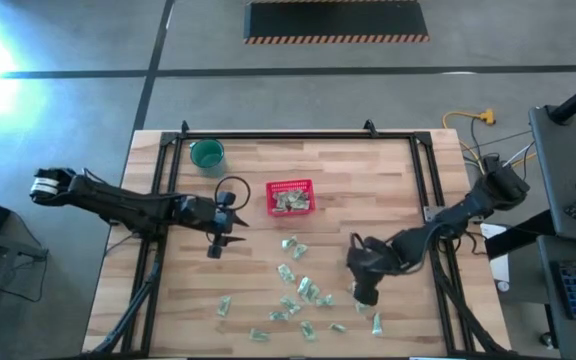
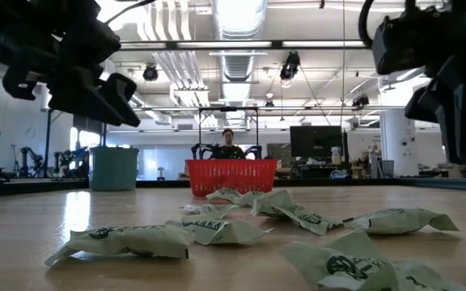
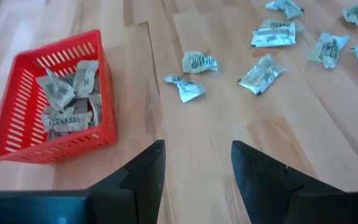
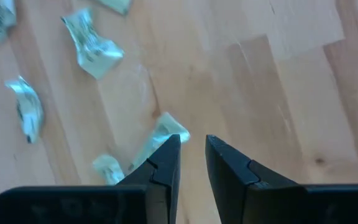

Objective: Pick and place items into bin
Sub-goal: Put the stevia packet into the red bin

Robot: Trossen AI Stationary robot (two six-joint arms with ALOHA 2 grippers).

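Observation:
Several pale green-and-white packets [image 1: 304, 291] lie scattered flat on the wooden table's near middle; they also show in the low view [image 2: 128, 240]. The red basket [image 1: 290, 197] stands at the table's middle and holds several packets [image 3: 67, 102]. My left gripper [image 3: 197, 158] is open and empty, above bare wood to the left of the basket [image 3: 17, 124]. My right gripper [image 4: 193, 149] hovers above the table at the right of the scattered packets, its fingers a narrow gap apart with nothing between them. One packet [image 4: 163, 134] lies on the wood just beside one fingertip.
A round teal cup [image 1: 207, 154] stands at the far left of the table. A black frame [image 1: 298, 137] runs along the table's far and side edges. Bare wood lies between the basket and the packets. A person [image 2: 230, 144] sits beyond the table's far edge.

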